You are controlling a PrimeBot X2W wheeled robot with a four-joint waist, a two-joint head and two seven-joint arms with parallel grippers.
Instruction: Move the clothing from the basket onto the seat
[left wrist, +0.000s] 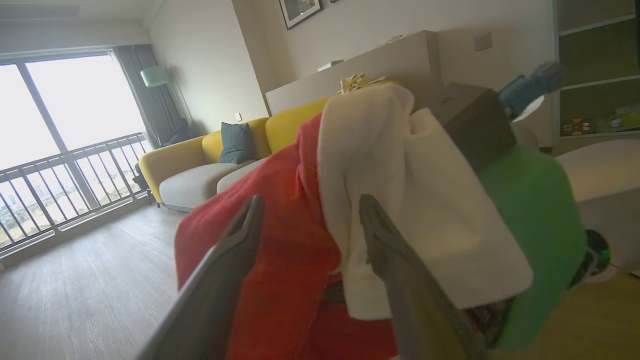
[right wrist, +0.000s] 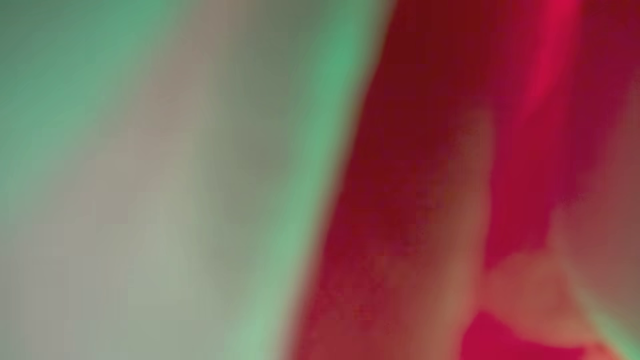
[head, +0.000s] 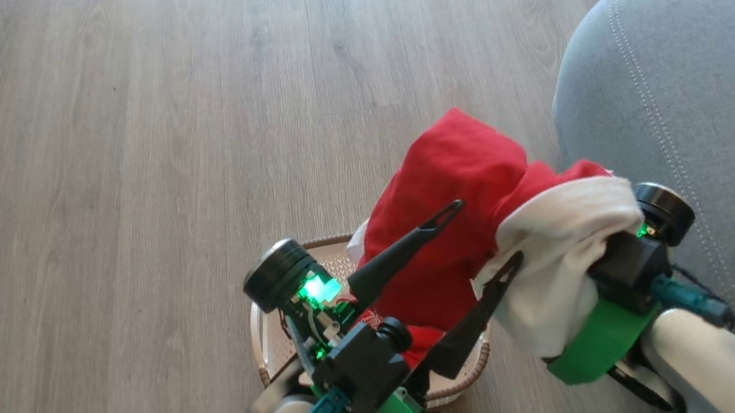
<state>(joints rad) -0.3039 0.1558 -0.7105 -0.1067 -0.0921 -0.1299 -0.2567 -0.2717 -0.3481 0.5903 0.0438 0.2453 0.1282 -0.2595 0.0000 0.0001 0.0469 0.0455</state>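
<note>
The left end effector stands spread wide, its two long dark fingers lying in front of the clothing with nothing pinched between them; in the left wrist view the same open end effector frames the red and white cloth hanging just beyond it. The clothing is bunched and held up in the air over the right end effector, its white part draped across that arm's black housing and green mount; the fingers there are buried under the fabric, so whether they are pressed together I cannot tell. The right wrist view is a close blur of red cloth and pale green. The bundle hangs above the basket, which sits on the wooden floor beneath the left arm, and just beside the rounded corner of the grey seat, not resting on it; red fabric reaches down into the basket.
</note>
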